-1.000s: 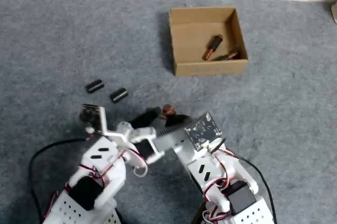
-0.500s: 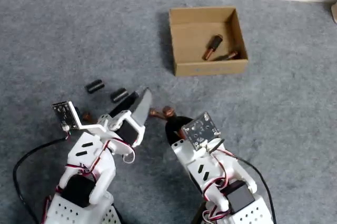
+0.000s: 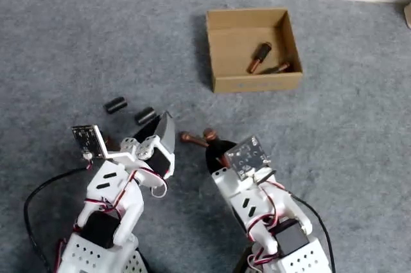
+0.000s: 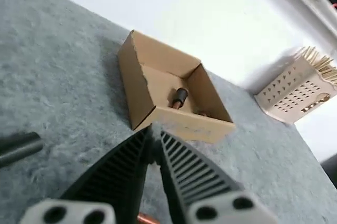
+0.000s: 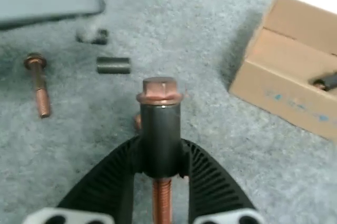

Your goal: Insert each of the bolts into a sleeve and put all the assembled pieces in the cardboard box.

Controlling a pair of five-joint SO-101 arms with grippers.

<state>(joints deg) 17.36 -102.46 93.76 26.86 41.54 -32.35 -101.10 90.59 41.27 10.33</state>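
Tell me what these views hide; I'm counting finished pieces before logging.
Left wrist view: the cardboard box's near wall hides part of its floor; the left tool covers most of a copper part at the picture's edge.
Right wrist view: the edge cuts off the box's inside.
High view: the right arm covers most of the held piece.

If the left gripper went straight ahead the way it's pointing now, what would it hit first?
Probably the cardboard box, its near wall; the left gripper points there, though depth is unclear.

We saw each bolt [image 5: 159, 91] copper, each sleeve [image 5: 160, 134] black, the cardboard box [image 3: 257, 83] brown, the carpet [image 3: 96, 42] mottled grey, and the arms [image 3: 112, 186] white with black ribbed fingers [image 4: 189, 171].
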